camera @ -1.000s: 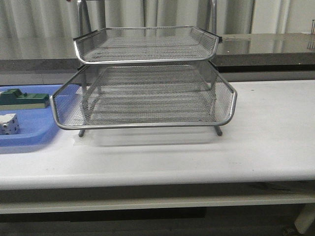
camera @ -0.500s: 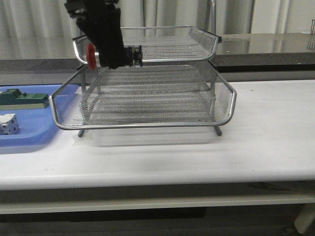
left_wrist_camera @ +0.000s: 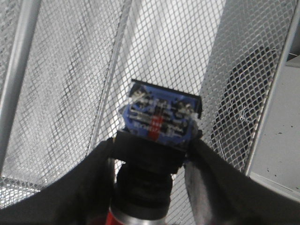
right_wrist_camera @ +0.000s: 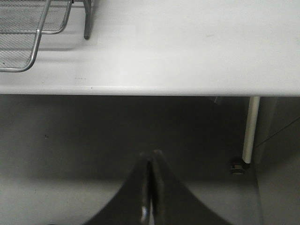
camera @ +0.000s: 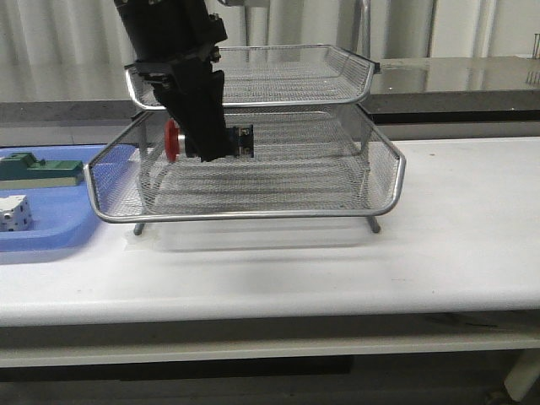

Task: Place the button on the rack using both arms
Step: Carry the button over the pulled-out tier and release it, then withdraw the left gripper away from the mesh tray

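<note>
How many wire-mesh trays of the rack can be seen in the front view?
2. The upper tray sits high at the back; the lower tray is pulled forward under it, where the left pincer holds the button. A further tray may be hidden.

Hidden behind the left gripper in the front view: most of the button, with only the red cap's edge and the blue end block showing past the black fingers. Cut off by the top edge there: the left arm above its wrist, and the rack uprights. Cut off at the left edge: the blue tray, the green block and the white cube, the cube's markings too small to read. Cropped at the bottom of the left wrist view: the red cap, reduced to a sliver. Blurred terminal lettering on the blue block. Right gripper base cut off by the right wrist view's lower edge.
</note>
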`<state>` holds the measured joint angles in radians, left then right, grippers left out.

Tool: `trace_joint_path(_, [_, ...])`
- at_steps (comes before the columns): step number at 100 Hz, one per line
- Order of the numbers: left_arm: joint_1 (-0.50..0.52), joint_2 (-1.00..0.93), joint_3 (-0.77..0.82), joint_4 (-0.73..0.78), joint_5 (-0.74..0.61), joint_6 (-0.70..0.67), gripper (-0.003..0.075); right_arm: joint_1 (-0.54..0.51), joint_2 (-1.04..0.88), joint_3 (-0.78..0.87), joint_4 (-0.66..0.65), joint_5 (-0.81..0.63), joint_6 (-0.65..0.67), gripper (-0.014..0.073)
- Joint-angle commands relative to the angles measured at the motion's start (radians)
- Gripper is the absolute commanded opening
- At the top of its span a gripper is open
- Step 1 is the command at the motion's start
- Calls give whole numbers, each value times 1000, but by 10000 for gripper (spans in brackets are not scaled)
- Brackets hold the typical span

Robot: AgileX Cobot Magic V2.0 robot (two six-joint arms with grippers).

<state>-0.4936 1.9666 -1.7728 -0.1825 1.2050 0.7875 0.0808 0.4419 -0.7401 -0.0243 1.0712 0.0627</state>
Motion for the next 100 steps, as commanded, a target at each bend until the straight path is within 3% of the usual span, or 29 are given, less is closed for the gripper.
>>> trace_joint_path(1, [-6, -55, -31, -32, -20, -6, 395, -5, 6, -33, -8, -57, -2, -116])
trace_joint_path(10, [-6, -55, -31, -32, -20, -6, 448, -5, 6, -33, -8, -57, -2, -116])
trace_joint_path(37, [-6, -75, -33, -32, -1, -8, 448, -5, 6, -33, -8, -57, -2, -116])
trace_joint_path(57, [11, -192, -33, -32, 9, -46, 439, -5, 6, -33, -8, -57, -2, -116])
trace_joint_path(76, [92, -324, -33, 32, 27, -177, 414, -5, 6, -33, -8, -57, -2, -116])
trace_joint_path(100, [268, -476, -30, 74, 43, -358, 395, -5, 6, -33, -8, -57, -2, -116])
